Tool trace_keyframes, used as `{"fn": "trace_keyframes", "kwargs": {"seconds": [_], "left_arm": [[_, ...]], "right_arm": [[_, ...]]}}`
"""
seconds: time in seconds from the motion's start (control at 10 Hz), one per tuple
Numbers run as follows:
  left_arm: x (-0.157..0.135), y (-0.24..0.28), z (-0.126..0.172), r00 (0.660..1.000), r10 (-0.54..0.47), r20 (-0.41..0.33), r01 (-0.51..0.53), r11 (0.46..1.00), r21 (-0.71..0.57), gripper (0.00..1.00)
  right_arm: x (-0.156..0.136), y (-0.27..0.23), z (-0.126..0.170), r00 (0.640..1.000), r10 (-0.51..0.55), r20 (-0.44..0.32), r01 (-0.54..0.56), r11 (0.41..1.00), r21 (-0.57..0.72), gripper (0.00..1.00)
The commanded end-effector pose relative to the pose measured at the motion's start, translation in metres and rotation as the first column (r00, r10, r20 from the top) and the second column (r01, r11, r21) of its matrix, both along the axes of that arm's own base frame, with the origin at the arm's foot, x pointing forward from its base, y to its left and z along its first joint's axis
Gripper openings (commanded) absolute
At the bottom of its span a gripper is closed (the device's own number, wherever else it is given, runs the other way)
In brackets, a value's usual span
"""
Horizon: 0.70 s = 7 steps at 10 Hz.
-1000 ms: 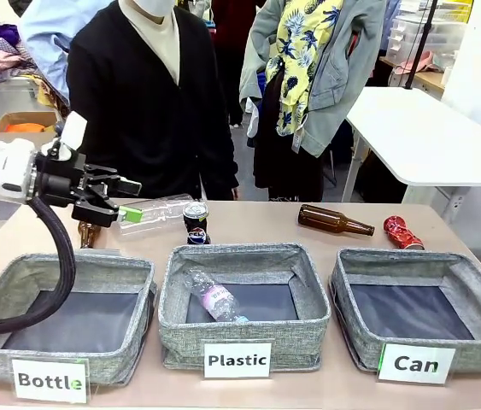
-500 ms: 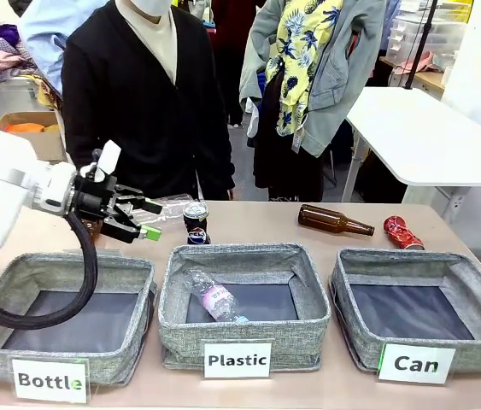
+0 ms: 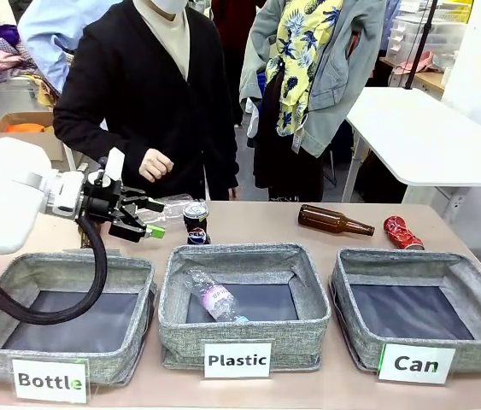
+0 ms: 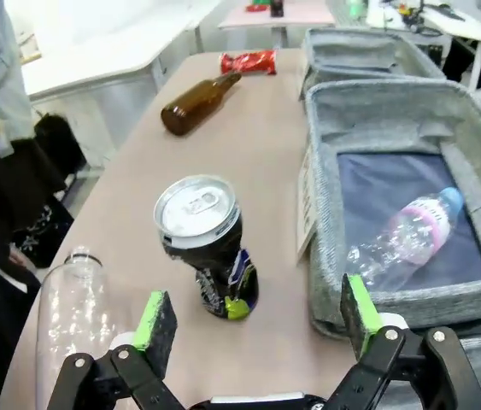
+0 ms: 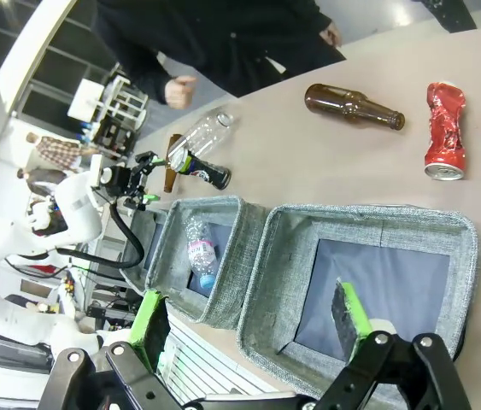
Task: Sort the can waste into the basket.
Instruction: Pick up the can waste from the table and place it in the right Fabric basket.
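A black Pepsi can (image 3: 196,225) stands upright behind the middle bin. My left gripper (image 3: 153,219) hovers just left of it, open and holding nothing. In the left wrist view the same black can (image 4: 208,249) sits just ahead of the green pads (image 4: 156,319), slightly left of the gap's centre. The crushed red can (image 3: 402,232) lies at the back right, behind the grey "Can" basket (image 3: 411,257). My right gripper (image 5: 249,318) hangs open above that basket (image 5: 368,224), with the red can (image 5: 443,128) beyond it.
A clear plastic bottle (image 3: 161,207) lies beside the left gripper. A brown glass bottle (image 3: 334,221) lies between the cans. The "Plastic" bin (image 3: 244,254) holds a bottle; the "Bottle" bin (image 3: 69,265) stands left. A person's hand (image 3: 155,164) hovers over the far edge.
My left gripper has swung right and a little lower, toward the black can, still open. The person's hand has come into view behind it.
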<state>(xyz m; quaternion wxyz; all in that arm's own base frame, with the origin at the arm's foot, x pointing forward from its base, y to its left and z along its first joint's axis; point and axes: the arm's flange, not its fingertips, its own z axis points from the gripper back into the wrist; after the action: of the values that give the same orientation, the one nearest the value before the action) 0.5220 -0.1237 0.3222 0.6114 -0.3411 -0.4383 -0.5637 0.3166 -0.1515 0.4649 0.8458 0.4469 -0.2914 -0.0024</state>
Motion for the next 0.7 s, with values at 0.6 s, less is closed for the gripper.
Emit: {"fn": "trace_keyframes", "kwargs": {"seconds": [0.6], "left_arm": [[-0.258, 0.203, 0.115, 0.991, -0.082, 0.101, 0.099, 0.978, -0.182, 1.0]], "right_arm": [[-0.001, 0.0, -0.003, 1.0, 0.007, 0.01, -0.006, 1.0, -0.02, 1.0]]}}
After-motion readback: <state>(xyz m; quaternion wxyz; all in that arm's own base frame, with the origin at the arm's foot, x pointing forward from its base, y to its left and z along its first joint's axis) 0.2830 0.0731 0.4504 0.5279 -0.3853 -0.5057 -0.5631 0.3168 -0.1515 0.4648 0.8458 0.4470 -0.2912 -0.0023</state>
